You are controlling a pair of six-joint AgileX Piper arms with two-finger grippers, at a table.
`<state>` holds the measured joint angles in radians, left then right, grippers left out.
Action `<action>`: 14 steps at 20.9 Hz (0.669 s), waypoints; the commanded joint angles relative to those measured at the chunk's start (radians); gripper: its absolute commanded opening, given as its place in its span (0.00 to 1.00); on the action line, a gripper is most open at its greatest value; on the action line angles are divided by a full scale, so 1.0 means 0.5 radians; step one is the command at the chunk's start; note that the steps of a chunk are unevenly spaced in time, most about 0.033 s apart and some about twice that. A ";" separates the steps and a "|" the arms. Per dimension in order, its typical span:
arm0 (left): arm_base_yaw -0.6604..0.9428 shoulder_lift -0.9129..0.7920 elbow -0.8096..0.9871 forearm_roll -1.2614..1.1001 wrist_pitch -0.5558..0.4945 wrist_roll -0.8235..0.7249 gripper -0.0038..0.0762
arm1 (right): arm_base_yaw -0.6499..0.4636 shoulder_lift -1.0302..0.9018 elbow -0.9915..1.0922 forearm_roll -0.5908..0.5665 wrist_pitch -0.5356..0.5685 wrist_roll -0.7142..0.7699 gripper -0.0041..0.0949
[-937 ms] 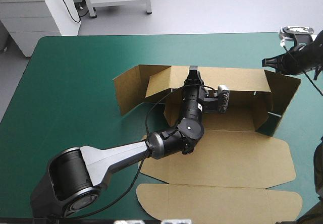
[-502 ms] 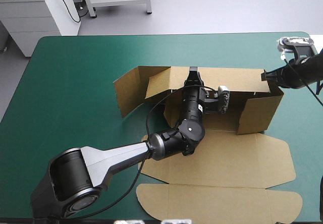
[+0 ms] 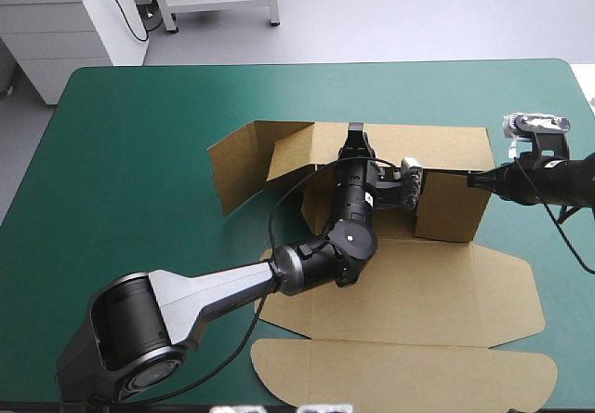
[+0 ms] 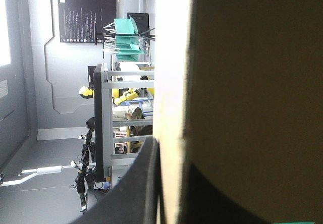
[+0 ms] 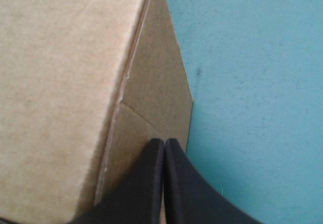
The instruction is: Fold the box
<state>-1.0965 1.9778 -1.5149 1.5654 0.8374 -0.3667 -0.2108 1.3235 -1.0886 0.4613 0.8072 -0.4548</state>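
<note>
The left arm [image 3: 339, 218] is lying across the box [image 3: 437, 283] and covering much of its floor. From above, the left gripper [image 3: 356, 134] is too small at the far wall for me to part its fingertips. In its own wrist view the board is filling about the right half: one black finger [image 4: 144, 188] is showing, the other only a dark blur (past the sheet, it seems). The right arm [image 3: 558, 180] is being cut off by the high view's right edge. Whether the right gripper [image 3: 472, 180] is touching the raised wall, I cannot tell.
</note>
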 commanded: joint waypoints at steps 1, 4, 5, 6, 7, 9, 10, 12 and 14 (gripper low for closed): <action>-0.003 -0.075 -0.029 -0.107 0.057 -0.030 0.04 | -0.002 -0.110 0.024 0.162 -0.146 -0.066 0.02; -0.003 -0.075 -0.029 -0.107 0.054 -0.030 0.04 | -0.002 -0.114 0.029 0.159 -0.148 -0.144 0.02; -0.003 -0.075 -0.029 -0.107 0.054 -0.030 0.04 | -0.002 -0.114 0.029 0.159 -0.140 -0.159 0.02; -0.003 -0.075 -0.029 -0.107 0.054 -0.030 0.04 | -0.002 -0.114 0.029 0.154 -0.134 -0.186 0.02; -0.003 -0.075 -0.029 -0.107 0.054 -0.030 0.04 | -0.002 -0.114 0.029 0.154 -0.129 -0.203 0.02; -0.003 -0.075 -0.029 -0.107 0.058 -0.030 0.04 | -0.002 -0.114 0.029 0.158 -0.111 -0.190 0.04; -0.003 -0.075 -0.029 -0.107 0.070 -0.030 0.04 | -0.002 -0.114 0.009 0.150 -0.065 -0.171 0.08; -0.003 -0.075 -0.029 -0.107 0.075 0.005 0.04 | -0.002 -0.114 -0.031 0.140 -0.008 -0.171 0.21; -0.003 -0.075 -0.029 -0.107 0.083 0.006 0.04 | -0.002 -0.114 -0.072 0.127 0.049 -0.176 0.37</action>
<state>-1.0965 1.9778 -1.5149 1.5583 0.8596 -0.3529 -0.2126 1.2979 -1.0772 0.4752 0.8112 -0.5367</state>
